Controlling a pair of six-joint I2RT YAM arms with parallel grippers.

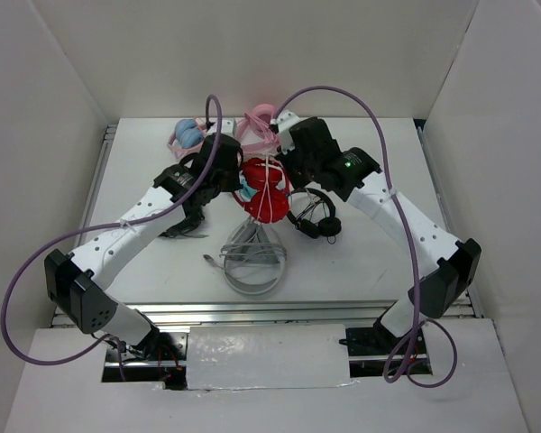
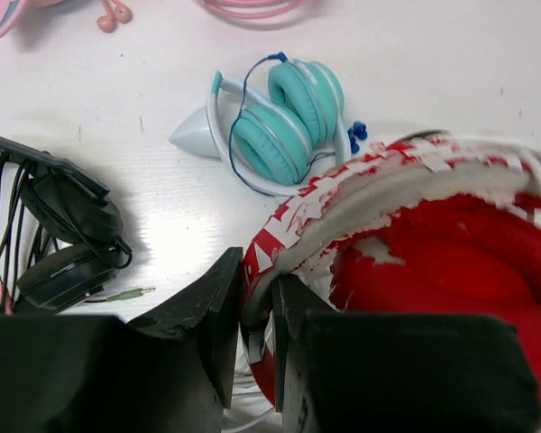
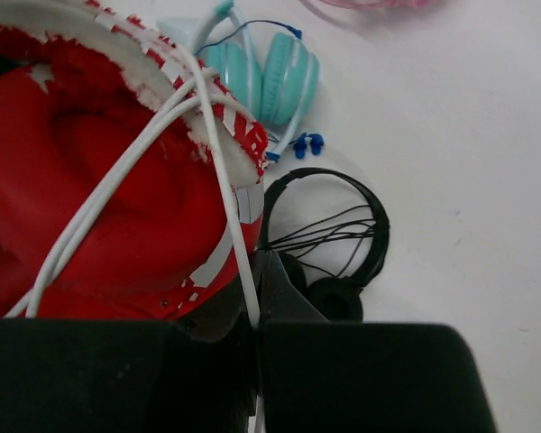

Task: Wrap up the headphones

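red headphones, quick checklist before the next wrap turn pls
1. Left pincer clamped on the red headphones headband: ok.
2. Right pincer shut on the white cable: ok.
3. Cable strands lying across the cup: ok.
4. Black on-ear headphones clear of the cable: cannot tell, they lie well below the right pincer.
5. Teal headphones out of the way: ok, lying apart.
6. Cable's free end located: cannot tell, hidden.
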